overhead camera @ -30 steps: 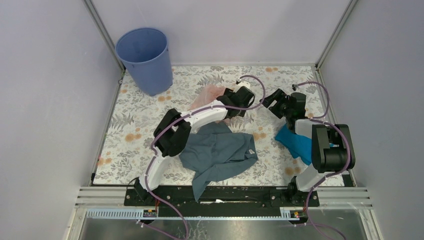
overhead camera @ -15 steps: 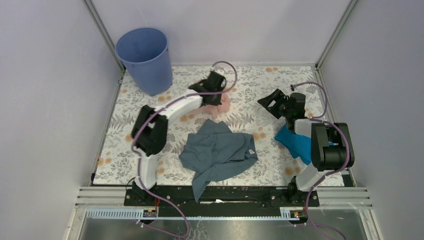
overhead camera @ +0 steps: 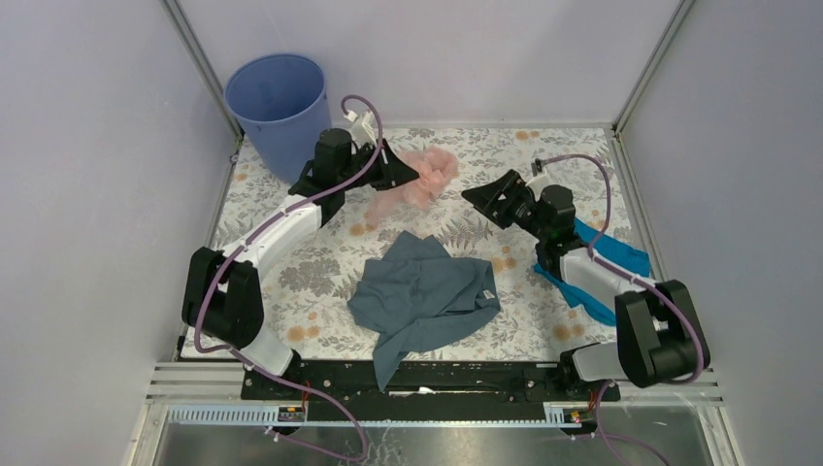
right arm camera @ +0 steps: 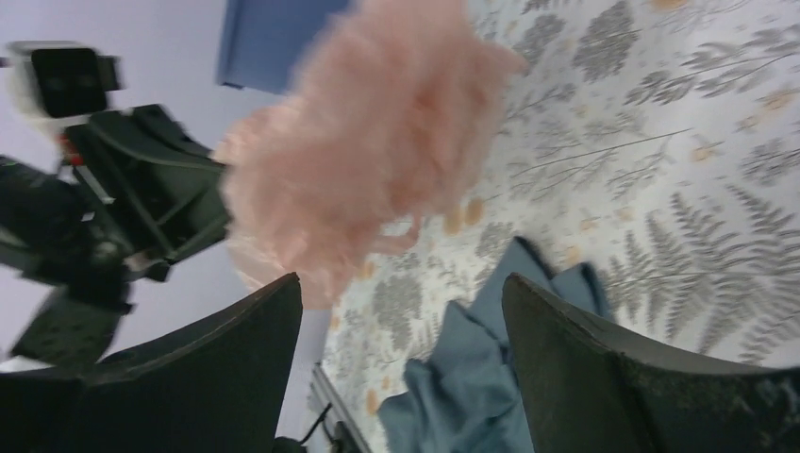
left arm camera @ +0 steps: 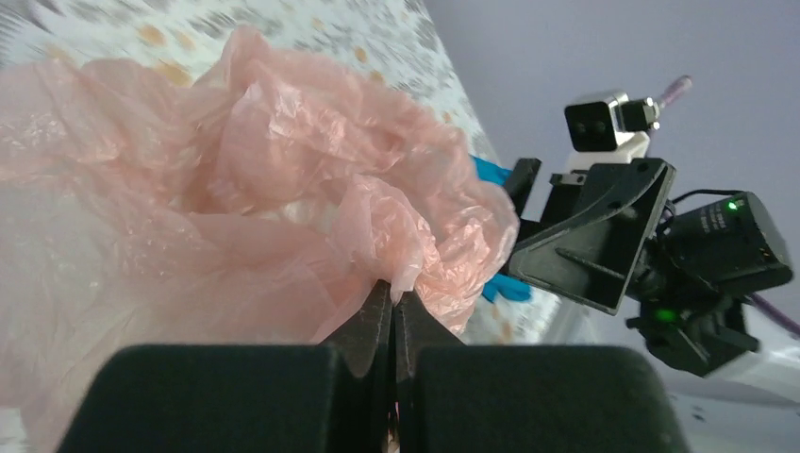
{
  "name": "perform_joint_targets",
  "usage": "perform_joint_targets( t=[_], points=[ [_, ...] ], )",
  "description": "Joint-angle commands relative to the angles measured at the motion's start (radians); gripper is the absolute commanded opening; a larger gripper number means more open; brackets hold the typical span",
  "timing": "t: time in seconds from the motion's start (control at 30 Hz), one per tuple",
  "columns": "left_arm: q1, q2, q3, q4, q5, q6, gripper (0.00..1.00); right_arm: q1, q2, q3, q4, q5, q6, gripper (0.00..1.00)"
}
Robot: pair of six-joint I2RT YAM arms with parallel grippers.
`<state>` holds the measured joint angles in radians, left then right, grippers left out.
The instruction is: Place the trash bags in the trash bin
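The pale pink crinkly trash bag hangs lifted above the floral table, pinched at one fold by my left gripper, which is shut on it. In the left wrist view the fingertips meet with a strip of the trash bag between them. The round blue trash bin stands at the back left corner, just left of the left wrist. My right gripper is open, right of the bag and apart from it. In the right wrist view the trash bag is blurred ahead of the wide jaws of the right gripper.
A grey-blue garment lies crumpled at the table's middle front. A turquoise cloth lies under the right arm. Grey walls with metal posts close in the back and sides. The floral table cover shows at the left.
The left gripper shut on the pink bag, then swung left toward the bin and lifted the bag off the table. The right gripper moved left and stayed open.
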<state>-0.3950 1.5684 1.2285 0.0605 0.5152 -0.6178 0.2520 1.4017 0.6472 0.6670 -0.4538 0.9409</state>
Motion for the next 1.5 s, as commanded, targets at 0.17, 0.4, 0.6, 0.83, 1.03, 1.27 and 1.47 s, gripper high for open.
perform_joint_targets(
  t=[0.17, 0.4, 0.6, 0.83, 1.03, 1.27, 1.47],
  points=[
    [0.001, -0.028, -0.074, 0.36, 0.274, -0.259, 0.0, 0.08, -0.077, -0.127, 0.151, 0.165, 0.297, 0.7],
    [-0.001, -0.037, -0.104, 0.458, 0.307, -0.344, 0.0, 0.089, -0.112, -0.201, 0.179, 0.227, 0.34, 0.59],
    [-0.004, -0.033, -0.114, 0.487, 0.315, -0.371, 0.0, 0.122, -0.117, -0.174, 0.183, 0.244, 0.34, 0.65],
    [-0.008, -0.028, -0.115, 0.484, 0.311, -0.37, 0.0, 0.13, -0.213, -0.228, 0.177, 0.317, 0.336, 0.59],
    [-0.011, -0.021, -0.113, 0.484, 0.314, -0.375, 0.0, 0.138, -0.272, -0.231, 0.163, 0.364, 0.312, 0.55],
    [-0.032, -0.021, -0.113, 0.485, 0.319, -0.371, 0.0, 0.173, -0.155, -0.172, 0.229, 0.354, 0.323, 0.62],
    [-0.052, -0.012, -0.104, 0.445, 0.311, -0.342, 0.0, 0.193, -0.092, -0.14, 0.293, 0.366, 0.34, 0.59]
  ],
)
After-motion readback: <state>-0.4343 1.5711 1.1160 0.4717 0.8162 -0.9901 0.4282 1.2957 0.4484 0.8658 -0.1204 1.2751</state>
